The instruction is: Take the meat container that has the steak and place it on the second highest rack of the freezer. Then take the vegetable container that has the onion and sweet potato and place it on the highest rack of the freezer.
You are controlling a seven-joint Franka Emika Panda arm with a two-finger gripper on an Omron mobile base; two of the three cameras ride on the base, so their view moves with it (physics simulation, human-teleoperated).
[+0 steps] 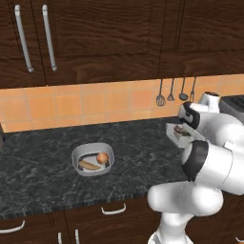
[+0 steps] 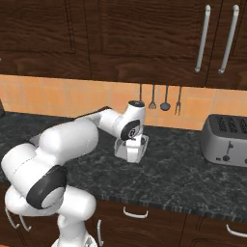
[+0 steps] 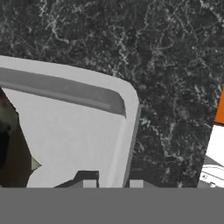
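Note:
The meat container is a pale grey tray on the right of the dark counter, with the dark steak in it. My gripper comes down at its near side. In the hand view my gripper is open at the meat container, one fingertip on each side of its right wall, and the steak lies at the left edge. From the right, the meat container sits on the counter under my gripper. The vegetable container holds the onion and sweet potato. The freezer is out of view.
A grey toaster stands on the counter to the right. Kitchen utensils hang on the orange tiled wall behind the tray. Dark wall cabinets run above the counter, and drawers with handles sit below its front edge.

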